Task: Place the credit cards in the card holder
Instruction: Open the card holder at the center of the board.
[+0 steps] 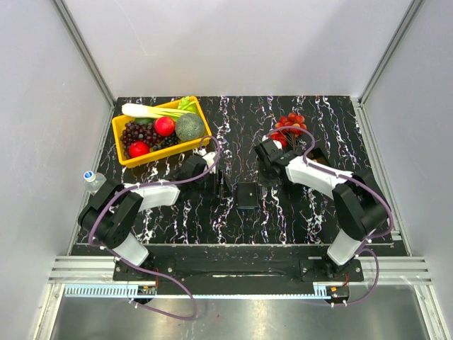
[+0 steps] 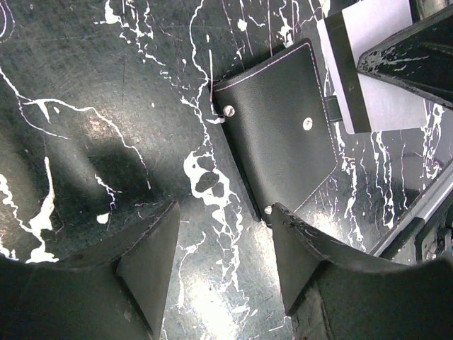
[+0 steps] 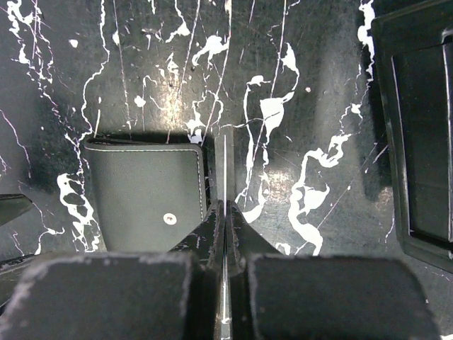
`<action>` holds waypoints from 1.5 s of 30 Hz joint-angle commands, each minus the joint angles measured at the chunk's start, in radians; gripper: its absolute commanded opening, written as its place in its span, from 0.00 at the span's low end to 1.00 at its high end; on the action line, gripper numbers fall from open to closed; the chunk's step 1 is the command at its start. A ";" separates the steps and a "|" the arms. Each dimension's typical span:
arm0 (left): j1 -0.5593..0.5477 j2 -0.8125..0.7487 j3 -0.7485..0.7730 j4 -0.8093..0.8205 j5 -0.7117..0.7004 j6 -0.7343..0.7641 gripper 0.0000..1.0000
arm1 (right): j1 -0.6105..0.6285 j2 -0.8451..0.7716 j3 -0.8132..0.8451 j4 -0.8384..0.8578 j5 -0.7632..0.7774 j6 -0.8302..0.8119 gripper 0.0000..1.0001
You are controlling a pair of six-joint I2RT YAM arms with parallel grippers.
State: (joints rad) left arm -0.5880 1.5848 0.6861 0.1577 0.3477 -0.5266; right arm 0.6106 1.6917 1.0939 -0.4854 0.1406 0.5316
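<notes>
- One card [image 3: 225, 166] is pinched edge-on in the right claw [image 3: 225, 211], jaws closed tight on it.
- The wallet [image 3: 145, 195] is seen lying flat, just left of that claw's tips.
- The left claw [image 2: 223, 269] is held partly open and empty, the wallet just ahead, to its right.
- A black tray [image 3: 417, 127] is spotted right of the right claw.

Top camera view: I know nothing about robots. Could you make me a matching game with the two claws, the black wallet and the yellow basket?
Things:
1. left claw
2. right claw
3. card holder
4. yellow basket

States:
A. full of fruit and vegetables
B. open, holding nothing
C. lying flat on the table
D. shut on a thin credit card

Pairs: 1-B, 2-D, 3-C, 4-A
</notes>
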 commanded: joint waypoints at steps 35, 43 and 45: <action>-0.033 -0.003 0.053 0.046 -0.012 -0.015 0.58 | -0.084 -0.092 -0.106 0.286 -0.387 0.114 0.00; -0.032 -0.157 0.010 0.020 -0.119 -0.010 0.60 | -0.086 -0.059 -0.104 0.358 -0.472 0.162 0.00; -0.032 -0.189 0.003 0.002 -0.145 -0.006 0.60 | -0.084 -0.055 -0.098 0.367 -0.484 0.165 0.00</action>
State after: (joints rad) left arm -0.6163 1.4734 0.7044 0.1547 0.2844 -0.5426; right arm 0.5289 1.6371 0.9703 -0.1898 -0.2832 0.6647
